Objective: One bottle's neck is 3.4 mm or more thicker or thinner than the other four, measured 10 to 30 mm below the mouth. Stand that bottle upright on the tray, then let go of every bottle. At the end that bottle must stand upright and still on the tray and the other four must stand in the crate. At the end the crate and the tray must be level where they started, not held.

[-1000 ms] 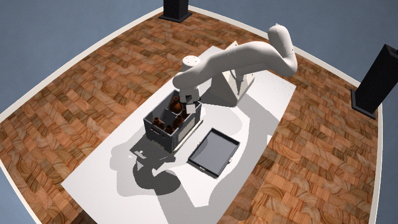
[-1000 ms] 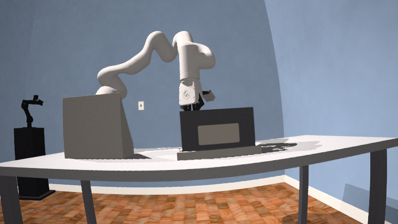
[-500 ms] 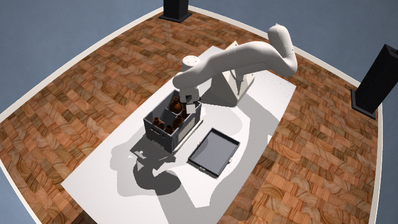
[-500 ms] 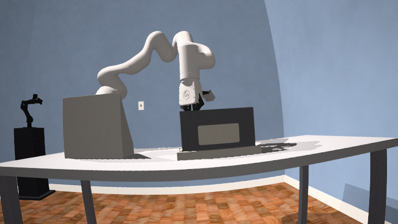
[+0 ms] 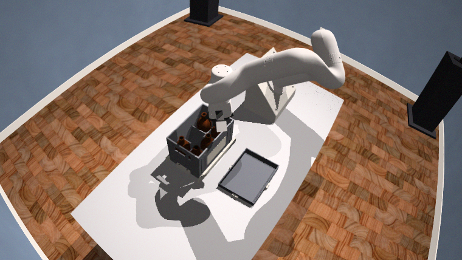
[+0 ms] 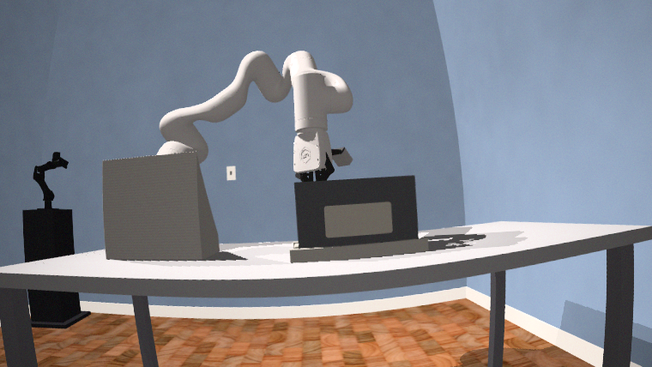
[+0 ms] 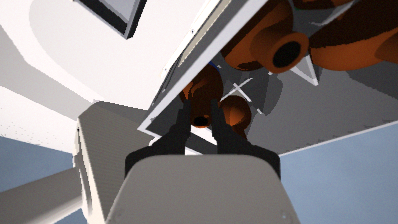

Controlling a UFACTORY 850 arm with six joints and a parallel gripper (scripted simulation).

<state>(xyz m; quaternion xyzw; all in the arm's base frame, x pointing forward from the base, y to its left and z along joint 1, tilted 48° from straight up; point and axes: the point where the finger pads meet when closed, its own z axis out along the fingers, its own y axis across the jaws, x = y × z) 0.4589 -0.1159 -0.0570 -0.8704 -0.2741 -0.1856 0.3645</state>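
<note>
A dark grey crate [image 5: 180, 155] [image 6: 355, 191] stands mid-table with several brown bottles in its cells, among them one at the back [image 5: 203, 121] and others nearer the front [image 5: 183, 141] [image 5: 206, 140]. My gripper [image 7: 200, 107] [image 6: 317, 175] reaches down into the crate's corner cell nearest the arm's base. It is shut on the neck of a brown bottle [image 7: 206, 86] [image 5: 214, 131] that stands in that cell. In the wrist view, other bottles [image 7: 280, 50] [image 7: 236, 113] stand in cells beside it. The dark-rimmed tray [image 5: 273, 163] [image 7: 112, 12] lies flat, right of the crate.
A beige strip [image 5: 220, 154] [image 6: 360, 250] lies along the crate's side that faces the tray. The arm's grey base block [image 5: 275, 96] [image 6: 154, 205] stands behind the crate. Black pillars [image 5: 433, 96] [image 5: 203, 11] stand on the floor off the table.
</note>
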